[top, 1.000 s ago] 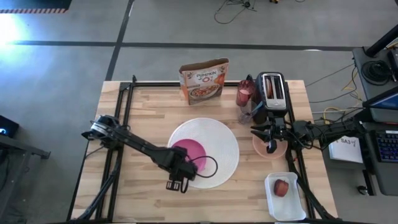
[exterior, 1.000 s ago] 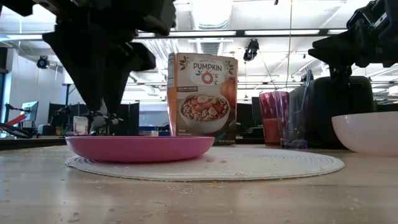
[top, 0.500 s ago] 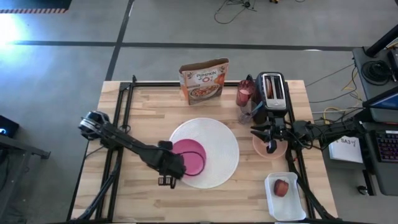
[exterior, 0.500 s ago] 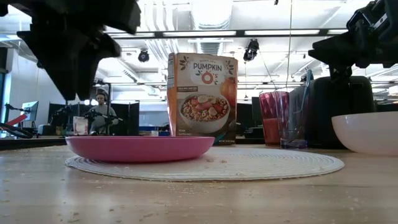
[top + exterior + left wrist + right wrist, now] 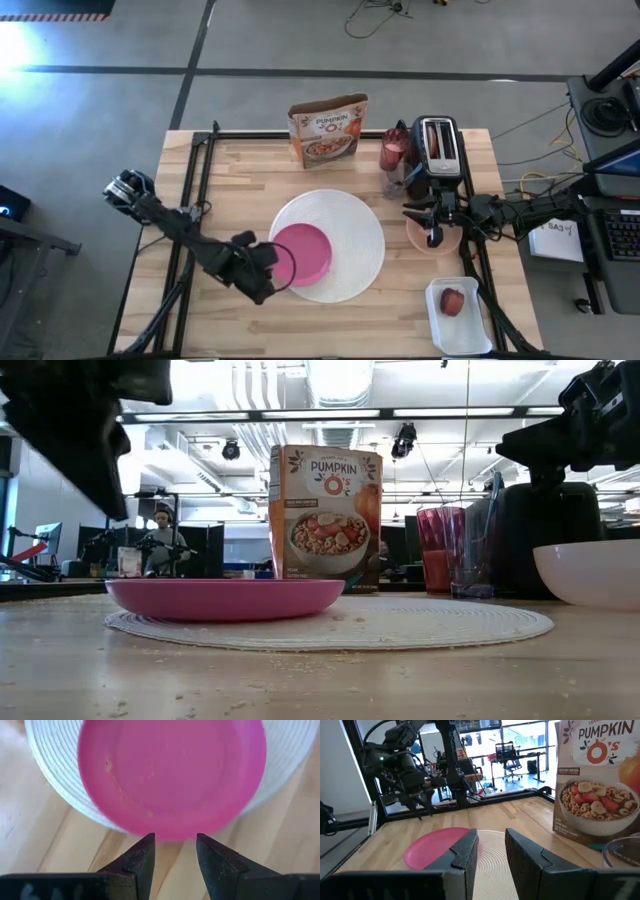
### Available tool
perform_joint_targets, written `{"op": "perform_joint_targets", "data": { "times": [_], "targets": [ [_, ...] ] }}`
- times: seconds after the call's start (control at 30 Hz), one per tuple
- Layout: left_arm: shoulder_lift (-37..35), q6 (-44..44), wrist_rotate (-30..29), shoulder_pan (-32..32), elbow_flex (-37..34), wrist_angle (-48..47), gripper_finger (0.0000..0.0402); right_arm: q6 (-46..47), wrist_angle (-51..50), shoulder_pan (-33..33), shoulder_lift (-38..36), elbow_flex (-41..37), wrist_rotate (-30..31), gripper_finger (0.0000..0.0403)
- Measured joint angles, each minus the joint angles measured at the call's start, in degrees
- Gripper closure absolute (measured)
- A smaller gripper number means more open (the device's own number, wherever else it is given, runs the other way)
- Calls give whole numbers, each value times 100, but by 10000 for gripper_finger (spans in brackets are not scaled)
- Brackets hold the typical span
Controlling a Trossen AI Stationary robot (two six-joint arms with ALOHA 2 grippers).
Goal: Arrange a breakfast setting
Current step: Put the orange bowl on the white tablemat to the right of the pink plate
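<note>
The magenta plate [image 5: 303, 255] lies flat on the left part of the large round white plate [image 5: 350, 225]. My left gripper [image 5: 270, 270] is open just off the magenta plate's left rim, its tips [image 5: 175, 837] short of the rim and touching nothing. My right gripper [image 5: 433, 232] is open above the peach bowl [image 5: 447, 240], which stands on the table at the right. The pink tumbler [image 5: 393, 150] stands at the back with a teal handle [image 5: 493, 510] beside it. A small red fruit [image 5: 452, 301] lies in a white tray. Brown bread shows in the toaster, and loose crumbs lie on the table.
A cereal box [image 5: 328, 128] stands at the table's far edge behind the white plate. A black toaster [image 5: 437, 145] stands at the back right beside the tumbler. The white tray [image 5: 458, 318] sits at the near right corner. Bare wood lies to the left of the plates.
My left gripper has drawn back from the magenta plate's near edge toward the table's left edge, risen, and tipped so that its fingers point at the plate's left rim. The magenta plate has stayed on the white plate.
</note>
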Motion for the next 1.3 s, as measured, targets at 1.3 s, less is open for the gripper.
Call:
{"op": "perform_joint_targets", "data": {
  "times": [1.3],
  "targets": [
    [-223,-1505,-1277,90,-305,-1284,274,5164,-4621,0,1005,2445,1362,312]
  ]
}}
